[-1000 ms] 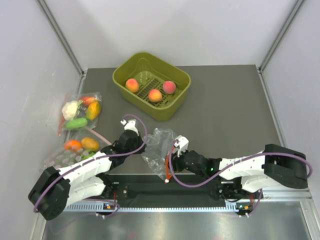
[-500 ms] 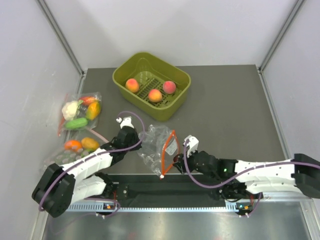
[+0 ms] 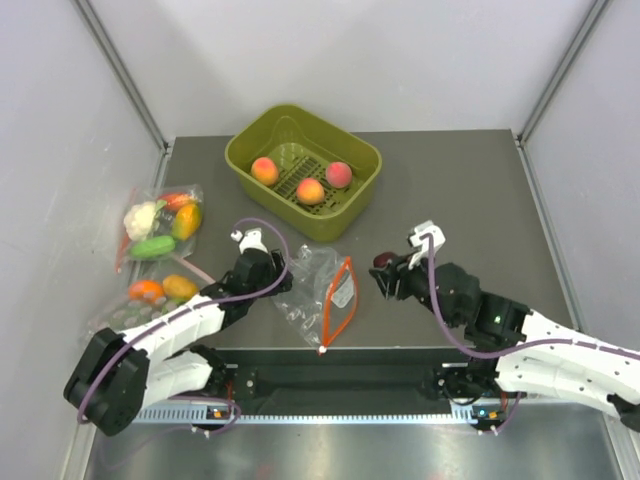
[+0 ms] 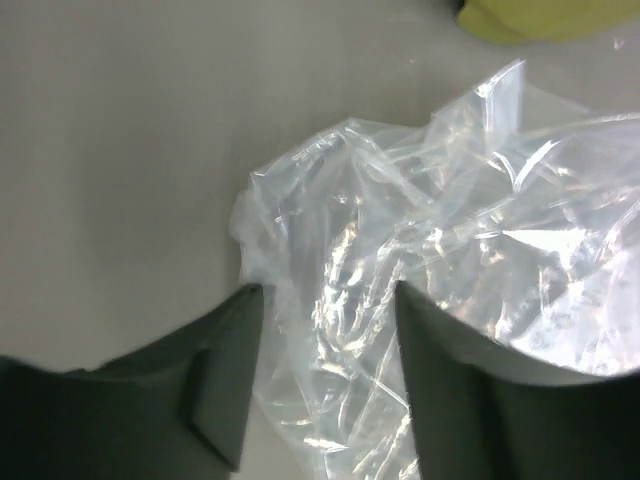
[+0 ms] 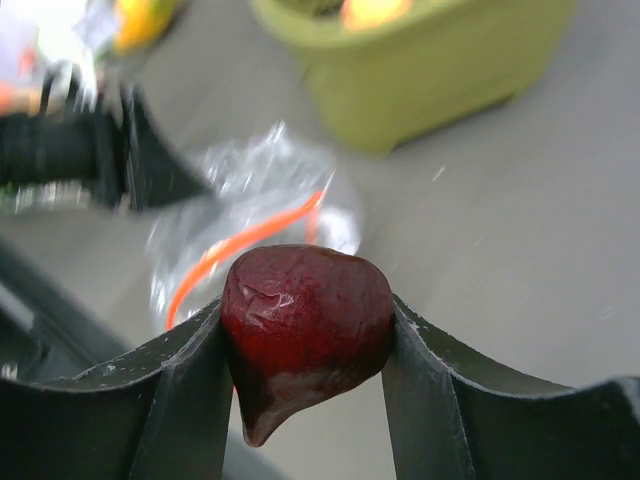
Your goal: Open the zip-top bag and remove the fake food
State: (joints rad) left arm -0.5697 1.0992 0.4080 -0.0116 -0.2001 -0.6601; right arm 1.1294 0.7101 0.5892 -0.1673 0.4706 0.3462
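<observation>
The right end effector [image 3: 386,268] has pulled back from the mouth of the zip-top bag [image 3: 312,285], where it was half a second ago. It now hangs to the right of the bag, apart from it and above the bare surface [image 3: 470,200]. Its fingers are clamped on a dark red fake fruit [image 5: 305,325], so this piece appears to be out of the bag and only needs setting down. The left end effector [image 3: 276,282] has stayed at the bag's far-left end, its fingers now open and no longer pinching the plastic, and the bag has hardly shifted. The orange-red zip strip [image 3: 338,300] stands open in a loop facing the right arm. Nothing coloured shows through the crinkled plastic in the top or left wrist view, so the bag is probably empty, though folds hide part of it. The green basket [image 3: 325,225], beyond the bag, holds three peaches [image 3: 310,190] on its slotted floor. Two other clear bags [image 3: 160,230] of vegetables lie at the left edge, untouched.
</observation>
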